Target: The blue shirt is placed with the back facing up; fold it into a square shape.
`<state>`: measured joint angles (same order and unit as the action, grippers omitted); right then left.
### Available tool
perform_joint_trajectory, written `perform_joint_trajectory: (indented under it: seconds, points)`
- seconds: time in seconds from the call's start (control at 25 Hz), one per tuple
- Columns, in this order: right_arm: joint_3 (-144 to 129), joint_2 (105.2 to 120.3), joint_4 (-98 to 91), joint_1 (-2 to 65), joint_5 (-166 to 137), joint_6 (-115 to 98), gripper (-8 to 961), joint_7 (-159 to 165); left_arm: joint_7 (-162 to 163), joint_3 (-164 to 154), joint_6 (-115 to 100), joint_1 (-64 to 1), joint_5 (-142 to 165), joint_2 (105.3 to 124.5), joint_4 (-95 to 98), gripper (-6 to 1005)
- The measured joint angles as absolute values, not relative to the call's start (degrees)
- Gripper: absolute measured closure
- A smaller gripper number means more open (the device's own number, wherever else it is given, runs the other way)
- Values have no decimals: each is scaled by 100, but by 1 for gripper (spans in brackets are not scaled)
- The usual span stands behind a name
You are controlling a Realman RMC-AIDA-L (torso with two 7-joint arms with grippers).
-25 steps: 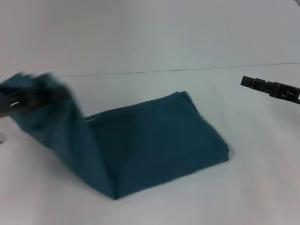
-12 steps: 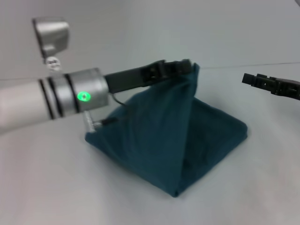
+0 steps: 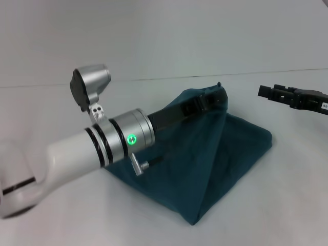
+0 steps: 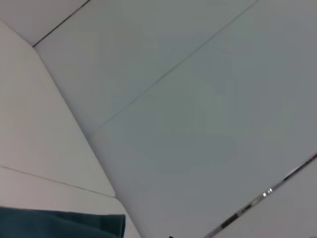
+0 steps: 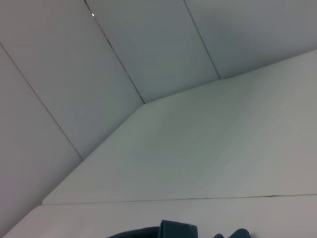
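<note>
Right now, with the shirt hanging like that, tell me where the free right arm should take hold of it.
Probably the blue shirt is best pinched at its right-hand lower corner, near the table, coming in from the right. The left gripper holds the peak lifted, so the cloth drapes like a tent with that corner lying loose and nearest the right gripper, which hovers apart from it.

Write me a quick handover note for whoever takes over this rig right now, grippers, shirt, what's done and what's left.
Left gripper: shut on the blue shirt, holding one edge lifted above the table so the cloth hangs like a tent.
Right gripper: hovers off to the right of the shirt, not touching it; I can't tell how its fingers stand.
Done: shirt already partly folded into a narrower bundle.
Left: lay the lifted edge down across the rest, release, and check that the shape is square.
</note>
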<state>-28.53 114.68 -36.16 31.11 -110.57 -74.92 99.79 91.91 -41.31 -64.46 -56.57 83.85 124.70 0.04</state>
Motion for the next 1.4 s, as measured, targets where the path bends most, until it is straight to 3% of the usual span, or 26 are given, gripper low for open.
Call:
perform_joint_trajectory:
  seconds: [0.12,0.4,0.48,0.64,0.92,1.12,1.4]
  points:
    - [-2863,11470,-3607,3142,-11057,-7490,235,9952,8673,-3757,-6527,-5666,8383,12471,-394,967]
    - [-2900,11480,-3583,3181,-11065,-7462,235,9919,8034,-3516,-6723,-5694,8437,12472,-805,830]
    - [-2903,11476,-3578,3182,-11066,-7418,235,9917,8032,-3522,-6805,-5685,8456,12471,-818,592]
    - [-2980,11472,-3576,3183,-11069,-7329,235,9933,8020,-3501,-7082,-5527,8567,12472,-727,506]
    - [-3332,11400,-3557,3261,-11196,-6872,235,10404,8090,-3712,-7948,-4777,8582,12452,-41,356]
    - [-3530,11225,-3546,3628,-11828,-6559,235,11358,8518,-4306,-8546,-3904,8587,12424,1204,122]
    - [-3765,11057,-3499,4164,-12517,-6572,235,12512,8656,-4769,-8820,-3057,8594,12393,2462,43]
